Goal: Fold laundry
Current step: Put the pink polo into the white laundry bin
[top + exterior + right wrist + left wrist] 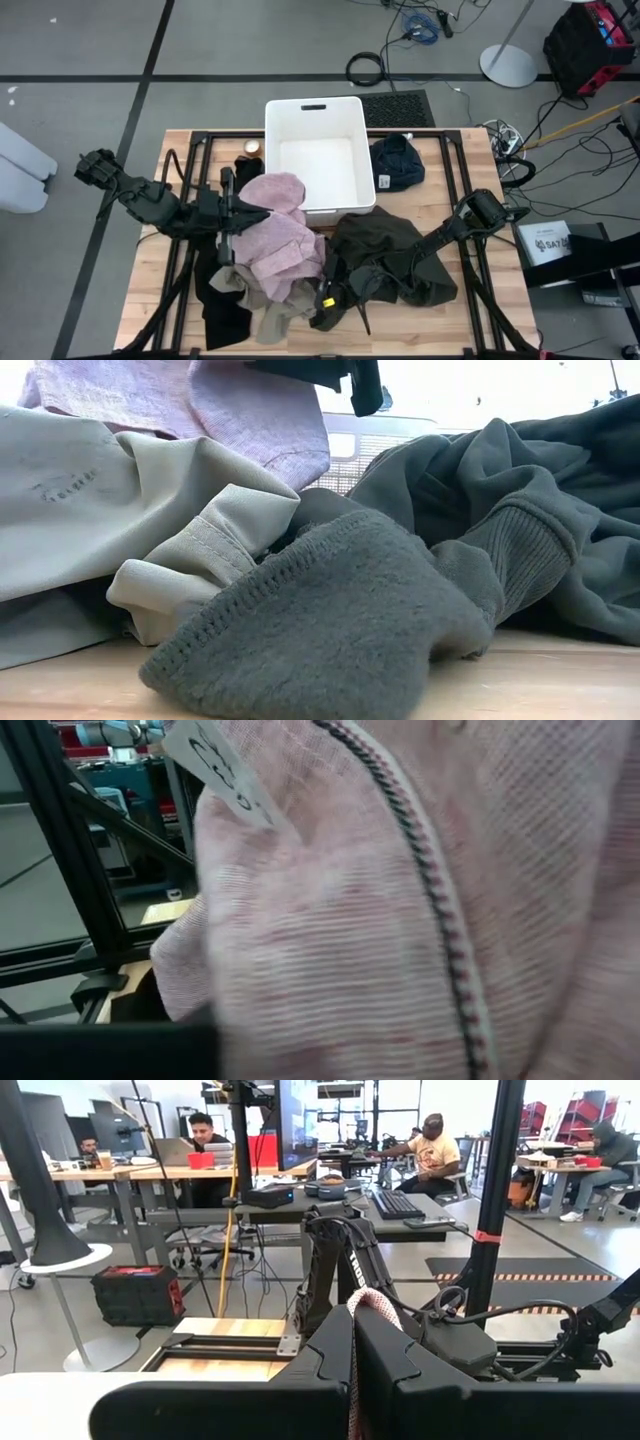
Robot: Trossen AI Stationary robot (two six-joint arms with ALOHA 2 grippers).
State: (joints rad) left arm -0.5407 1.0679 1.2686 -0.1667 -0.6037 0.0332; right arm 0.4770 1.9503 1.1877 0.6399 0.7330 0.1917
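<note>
On the wooden worktop (pixel 150 300), in front of the white bin (pixel 313 150), the laundry lies in a heap: the dark olive-grey garment (pixel 390 255) on the right, the pale pink garment (pixel 280 235) in the middle overlapping the beige-tan garment (pixel 270 315), a black piece (pixel 220 300) at the left, and the navy garment (pixel 398 162) apart beside the bin. The left gripper (pixel 262 212) has its jaws clenched on a fold of the pink cloth, lifted above the pile. The right gripper (pixel 328 297) is held well up against the pink garment's front edge; whether its jaws have caught the cloth I cannot tell.
</note>
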